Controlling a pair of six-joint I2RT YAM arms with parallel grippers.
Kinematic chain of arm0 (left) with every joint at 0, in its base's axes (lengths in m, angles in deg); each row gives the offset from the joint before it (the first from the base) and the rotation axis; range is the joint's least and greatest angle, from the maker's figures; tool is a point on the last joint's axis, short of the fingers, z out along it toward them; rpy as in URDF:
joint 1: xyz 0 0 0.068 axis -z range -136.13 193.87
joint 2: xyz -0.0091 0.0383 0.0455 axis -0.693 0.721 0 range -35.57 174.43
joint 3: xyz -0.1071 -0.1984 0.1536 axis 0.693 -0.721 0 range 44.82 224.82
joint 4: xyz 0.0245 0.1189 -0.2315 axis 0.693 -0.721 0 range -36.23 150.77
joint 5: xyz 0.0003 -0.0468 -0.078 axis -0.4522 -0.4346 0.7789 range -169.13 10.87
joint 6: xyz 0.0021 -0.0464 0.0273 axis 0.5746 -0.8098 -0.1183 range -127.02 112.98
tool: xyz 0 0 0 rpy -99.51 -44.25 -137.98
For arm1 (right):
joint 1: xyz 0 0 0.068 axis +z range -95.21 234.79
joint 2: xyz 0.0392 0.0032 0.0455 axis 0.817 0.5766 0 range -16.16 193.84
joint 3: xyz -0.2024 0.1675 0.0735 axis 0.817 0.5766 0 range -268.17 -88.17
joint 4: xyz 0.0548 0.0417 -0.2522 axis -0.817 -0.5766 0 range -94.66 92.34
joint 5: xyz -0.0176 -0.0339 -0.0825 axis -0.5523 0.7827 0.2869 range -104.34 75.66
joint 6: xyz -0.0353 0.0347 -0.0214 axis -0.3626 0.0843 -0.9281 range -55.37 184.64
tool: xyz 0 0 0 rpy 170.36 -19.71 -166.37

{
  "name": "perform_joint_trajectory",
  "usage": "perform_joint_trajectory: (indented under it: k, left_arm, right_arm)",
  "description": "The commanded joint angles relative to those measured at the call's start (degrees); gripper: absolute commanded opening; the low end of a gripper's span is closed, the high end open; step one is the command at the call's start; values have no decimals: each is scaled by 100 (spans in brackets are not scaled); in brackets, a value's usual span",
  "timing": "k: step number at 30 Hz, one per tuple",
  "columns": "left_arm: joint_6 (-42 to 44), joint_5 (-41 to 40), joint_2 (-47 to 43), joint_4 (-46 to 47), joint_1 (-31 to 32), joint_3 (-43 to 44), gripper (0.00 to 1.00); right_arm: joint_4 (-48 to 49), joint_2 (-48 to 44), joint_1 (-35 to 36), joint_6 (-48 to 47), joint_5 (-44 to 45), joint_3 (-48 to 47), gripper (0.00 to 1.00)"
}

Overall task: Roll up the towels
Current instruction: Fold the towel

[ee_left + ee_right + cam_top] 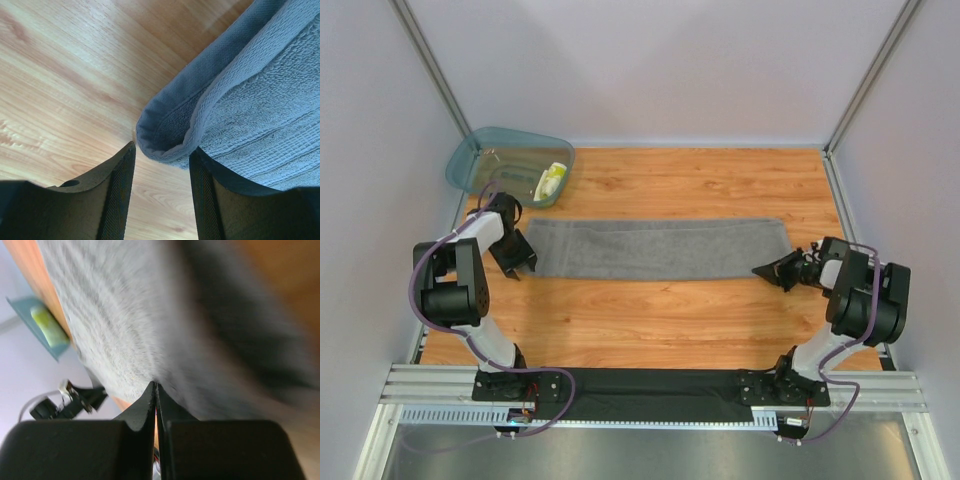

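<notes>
Lengthwise, the grey towel (655,248) lies folded flat.

No legible text, labels, numbers, signs in any view

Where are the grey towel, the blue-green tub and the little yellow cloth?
grey towel (655,249): top view, middle of its flat strip.
teal tub (463,156): top view, its left wall.
yellow-and-white cloth (552,180): top view, its middle, inside the tub.
</notes>
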Motion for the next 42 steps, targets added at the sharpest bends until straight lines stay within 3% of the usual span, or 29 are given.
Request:
perform_joint_trajectory:
  k: [1,8,10,12,15,18,23,29,42]
  left_arm:
    - [5,-368,-132,-56,-101,193,53]
    - [-4,-114,-333,-30,-110,166,60]
    - [22,-26,-491,-91,-110,236,64]
    - [110,44,-701,-231,-110,324,69]
    - [276,150,-1053,-433,-110,588,73]
    - [565,378,-1422,-671,-101,869,75]
    - [1138,388,-2047,-821,-57,941,75]
    - [1543,133,-3030,-611,-39,133,75]
    - [1561,159,-3225,-627,13,88,74]
  right_arm:
    - [-850,-448,-453,-46,1030,-25,0]
    - [-2198,-2029,-806,-284,2562,-500,3]
    - [-2427,-2487,-806,-328,2748,-693,12]
    - [-2717,-2769,-806,-451,2836,-1000,36]
    - [-3026,-2927,-806,-609,2714,-1247,57]
    - [-3149,-2989,-806,-749,2565,-1195,63]
    - [-3088,-2709,-806,-812,2450,-984,66]
    - [-2894,-2156,-806,-943,2502,-957,66]
    - [-2077,-1381,-779,-460,2704,-676,64]
